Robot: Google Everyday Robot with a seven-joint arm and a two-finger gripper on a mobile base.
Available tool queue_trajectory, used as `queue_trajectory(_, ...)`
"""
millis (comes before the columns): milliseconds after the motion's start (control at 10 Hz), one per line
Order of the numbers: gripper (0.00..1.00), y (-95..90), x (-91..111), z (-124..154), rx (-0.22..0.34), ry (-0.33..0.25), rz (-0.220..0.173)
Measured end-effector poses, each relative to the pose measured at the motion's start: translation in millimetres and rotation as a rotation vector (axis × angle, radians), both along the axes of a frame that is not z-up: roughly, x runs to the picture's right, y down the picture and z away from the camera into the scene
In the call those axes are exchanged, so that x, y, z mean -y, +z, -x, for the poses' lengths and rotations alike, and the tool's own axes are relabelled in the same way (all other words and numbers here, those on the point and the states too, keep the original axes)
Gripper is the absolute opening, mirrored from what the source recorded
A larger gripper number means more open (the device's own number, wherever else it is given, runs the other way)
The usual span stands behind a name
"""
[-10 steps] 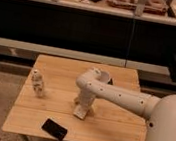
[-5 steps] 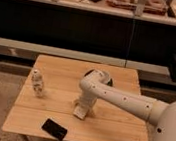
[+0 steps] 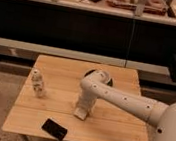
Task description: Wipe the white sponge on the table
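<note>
Pointed straight down over the table (image 3: 116,133), the gripper (image 3: 81,109) is found a little toward 6 o'clock from the centre of the plank top. Whether it is spread wide, narrowed or clamped on anything cannot be told, since its tip is merged with the pale shape beneath it. The white sponge (image 3: 80,116) is seen directly under the gripper, lying flat on the wood; whether it is gripped or only touched cannot be made out. The white arm (image 3: 122,98) is brought in from the robot's body at 4 o'clock and is bent downward at an elbow near the table's middle. A black phone (image 3: 54,128) is laid flat at 7 o'clock, near the front edge and well apart from the sponge. A small clear upright bottle (image 3: 38,83) is stood at 9 o'clock. A dark round object (image 3: 105,80) is partly hidden behind the elbow at 1 o'clock.
</note>
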State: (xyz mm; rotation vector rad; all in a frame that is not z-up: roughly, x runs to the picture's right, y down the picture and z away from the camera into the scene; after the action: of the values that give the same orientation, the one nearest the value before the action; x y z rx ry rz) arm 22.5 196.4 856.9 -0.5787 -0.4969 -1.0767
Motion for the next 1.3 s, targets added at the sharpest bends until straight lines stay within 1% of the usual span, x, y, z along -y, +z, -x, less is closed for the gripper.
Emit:
queue_trajectory(200,0.2,0.9,6,-1,0.003,-0.006,-0.011)
queue_trajectory(300,0.08,-0.4,10,-3,-0.001,-0.005,-0.018)
queue_trajectory(400,0.01,-2.5,15,-11,-0.014,-0.001,-0.03)
queue_trajectory(500,0.0,-4.9,17,-16,-0.026,0.006,-0.034)
queue_trajectory(600,0.0,-8.4,21,-26,-0.049,0.017,-0.043)
queue_trajectory(700,0.0,-12.4,22,-41,-0.083,0.03,-0.05)
queue_trajectory(900,0.0,-17.6,20,-60,-0.124,0.05,-0.051)
queue_trajectory(1100,0.0,-23.9,10,-84,-0.161,0.093,-0.045)
queue_trajectory(1300,0.0,-30.2,-2,-89,-0.153,0.126,-0.037)
